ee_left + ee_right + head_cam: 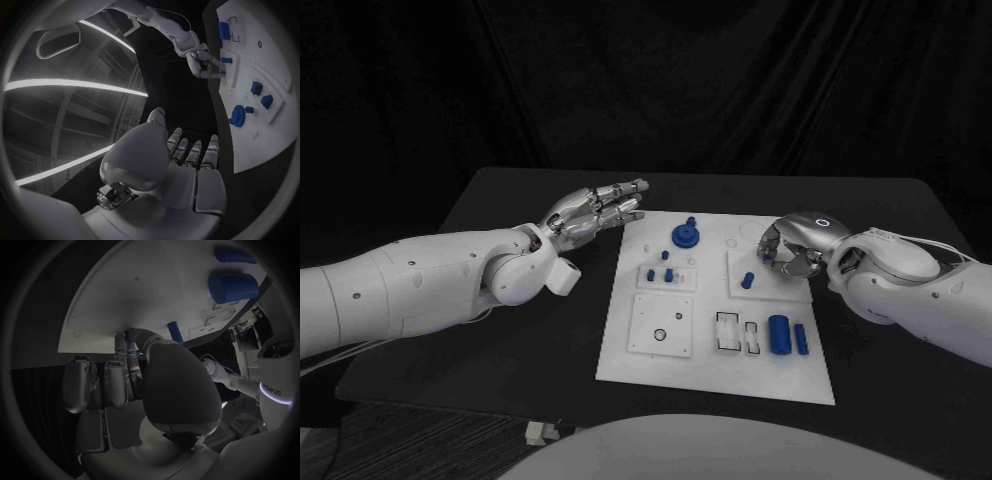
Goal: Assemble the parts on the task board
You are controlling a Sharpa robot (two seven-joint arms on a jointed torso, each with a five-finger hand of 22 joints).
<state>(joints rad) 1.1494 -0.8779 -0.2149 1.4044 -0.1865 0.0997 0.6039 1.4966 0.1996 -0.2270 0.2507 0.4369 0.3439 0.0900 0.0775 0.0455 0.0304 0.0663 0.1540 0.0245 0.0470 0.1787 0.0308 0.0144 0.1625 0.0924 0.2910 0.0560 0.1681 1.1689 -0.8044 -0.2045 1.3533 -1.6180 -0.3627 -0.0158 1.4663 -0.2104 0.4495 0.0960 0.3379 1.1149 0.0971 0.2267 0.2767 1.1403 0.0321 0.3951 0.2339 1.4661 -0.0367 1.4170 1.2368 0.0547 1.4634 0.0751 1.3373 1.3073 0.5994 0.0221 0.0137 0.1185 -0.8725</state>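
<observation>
The white task board (718, 350) lies mid-table. My right hand (790, 250) curls over its far right part, fingertips down on the plate, pinching a small blue part (127, 338). A short blue peg (747, 281) stands just beside that hand, close to the thumb (150, 337). My left hand (596, 212) hovers by the board's far left corner, fingers stretched out and apart, holding nothing. A round blue knob part (685, 236) stands at the far edge, and two small blue pieces (662, 273) sit below it. Two blue cylinders (788, 336) lie at the near right.
The board has a square plate with small holes (661, 322) at the near left and a rectangular slot (730, 330) beside the cylinders. Bare black table (531, 340) surrounds the board, with its edges close on the near and far sides.
</observation>
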